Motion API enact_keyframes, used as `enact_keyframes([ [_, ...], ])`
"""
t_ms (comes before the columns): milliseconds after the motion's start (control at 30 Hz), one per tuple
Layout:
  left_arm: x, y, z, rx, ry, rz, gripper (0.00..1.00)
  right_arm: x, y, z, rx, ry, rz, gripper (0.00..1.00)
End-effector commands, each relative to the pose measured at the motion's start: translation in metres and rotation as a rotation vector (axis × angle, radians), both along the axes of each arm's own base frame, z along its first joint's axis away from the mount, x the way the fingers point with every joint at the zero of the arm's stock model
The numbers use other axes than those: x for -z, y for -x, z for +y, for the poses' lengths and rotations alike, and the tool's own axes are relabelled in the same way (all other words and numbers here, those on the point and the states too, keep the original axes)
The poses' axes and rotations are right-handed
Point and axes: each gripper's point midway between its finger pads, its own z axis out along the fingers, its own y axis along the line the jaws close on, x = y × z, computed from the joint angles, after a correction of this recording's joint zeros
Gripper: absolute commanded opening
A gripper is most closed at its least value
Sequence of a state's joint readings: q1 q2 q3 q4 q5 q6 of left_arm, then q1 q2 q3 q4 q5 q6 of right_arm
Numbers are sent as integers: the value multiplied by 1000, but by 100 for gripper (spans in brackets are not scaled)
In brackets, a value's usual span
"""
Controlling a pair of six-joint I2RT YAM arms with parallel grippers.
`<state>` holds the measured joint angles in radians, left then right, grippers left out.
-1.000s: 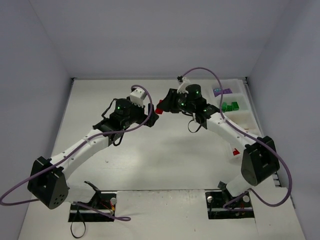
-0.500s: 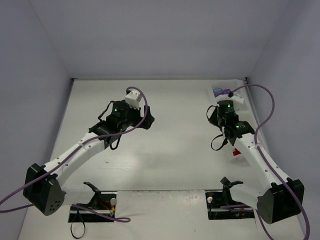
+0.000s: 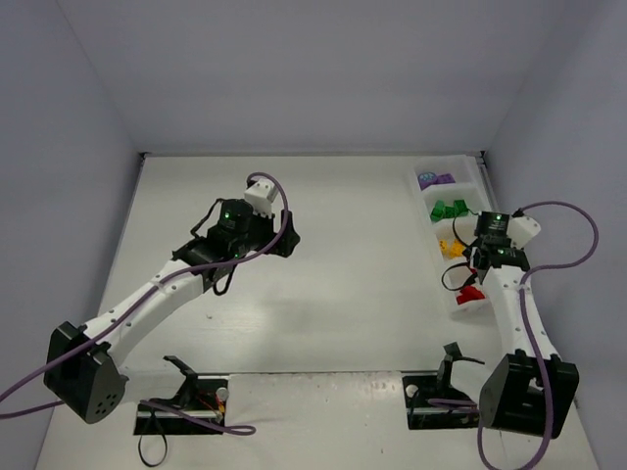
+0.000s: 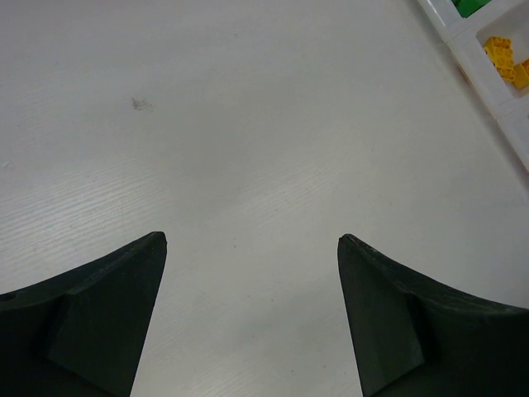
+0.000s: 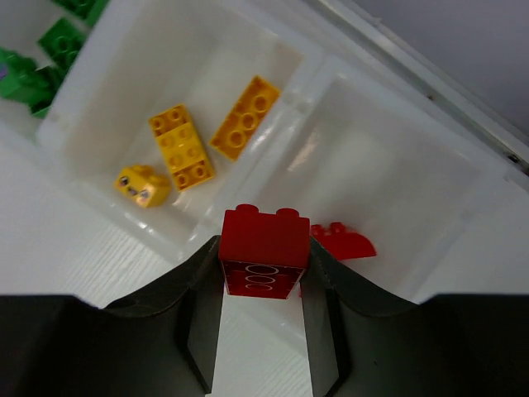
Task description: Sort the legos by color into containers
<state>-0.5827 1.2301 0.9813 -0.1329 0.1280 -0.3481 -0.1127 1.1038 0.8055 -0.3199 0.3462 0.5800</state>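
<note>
Swung my right tool (image 5: pixel 264 265) over to the tray (image 5: pixel 289 132), clamped on a red brick (image 5: pixel 264 236) above the red bin (image 5: pixel 388 165), drop next; left tool (image 4: pixel 252 240) gapes empty.

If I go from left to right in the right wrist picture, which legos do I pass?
green legos → yellow face lego → two more yellow legos → held red lego in the right gripper → curved red lego in the bin
</note>
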Motion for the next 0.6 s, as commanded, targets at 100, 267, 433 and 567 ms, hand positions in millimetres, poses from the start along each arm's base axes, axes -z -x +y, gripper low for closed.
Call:
enact_keyframes([
  [100, -36, 1, 0, -3, 53, -86, 78, 21, 19, -38, 154, -32, 53, 12],
  [267, -31, 5, 4, -18, 52, -73, 78, 26, 14, -39, 163, -65, 61, 53],
  [433, -31, 7, 12, -40, 37, -74, 78, 10, 7, -40, 127, -38, 34, 68],
  [567, -36, 8, 17, -62, 29, -76, 78, -26, -8, -31, 16, -14, -62, 76],
])
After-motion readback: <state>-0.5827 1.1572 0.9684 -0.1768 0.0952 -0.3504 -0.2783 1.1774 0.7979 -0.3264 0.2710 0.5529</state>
